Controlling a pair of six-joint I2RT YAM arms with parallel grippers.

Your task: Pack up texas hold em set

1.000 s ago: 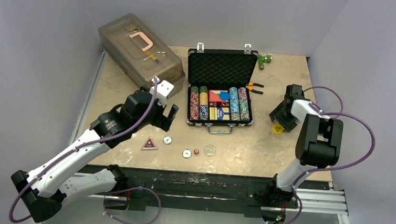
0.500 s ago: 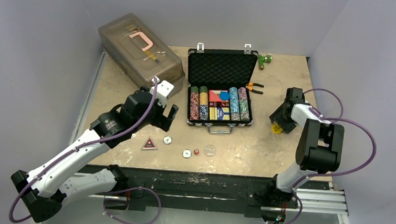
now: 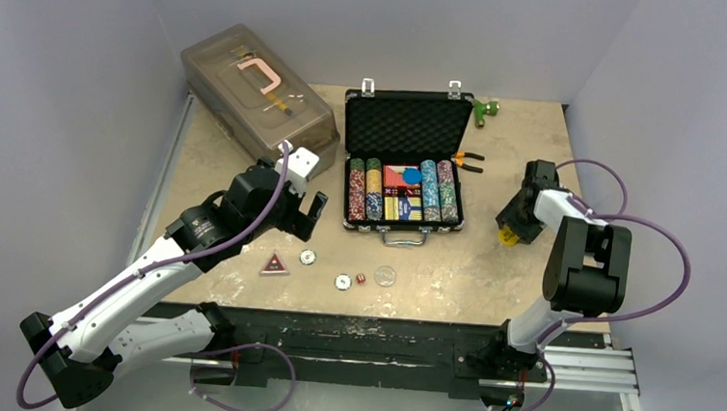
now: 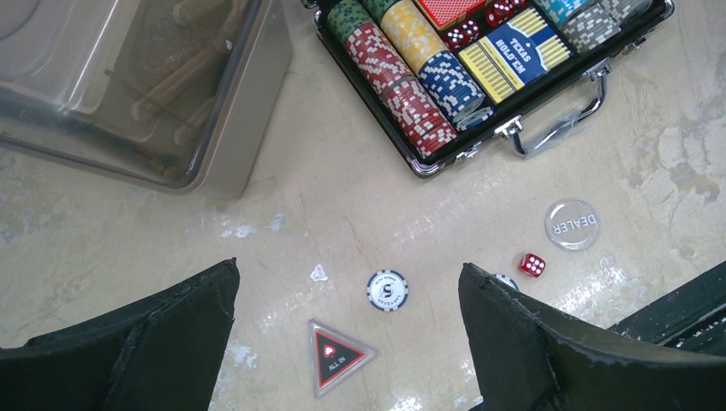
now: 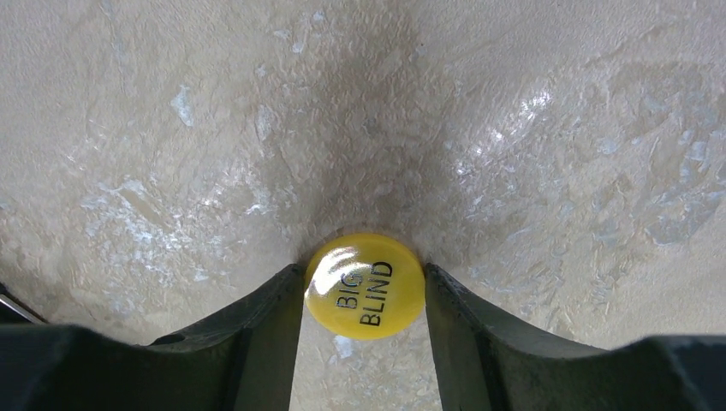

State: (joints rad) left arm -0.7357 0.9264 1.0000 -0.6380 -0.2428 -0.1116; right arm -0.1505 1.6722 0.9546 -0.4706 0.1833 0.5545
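Note:
The black briefcase lies open at the back middle of the table, with rows of poker chips, card decks and red dice in its tray. A triangular All In marker, a white chip, a red die and a clear Dealer disc lie loose in front of the briefcase. My left gripper hovers open above the marker and chip. At the table's right, my right gripper has both fingers against a yellow Big Blind disc lying flat on the table.
A large translucent grey-brown box stands at the back left, close to the left arm. Orange-handled pliers lie just right of the briefcase lid, and a small green object sits at the back edge. A second chip lies next to the die.
The right gripper has stayed low over the yellow disc and its fingers have narrowed onto it. The left arm has not moved.

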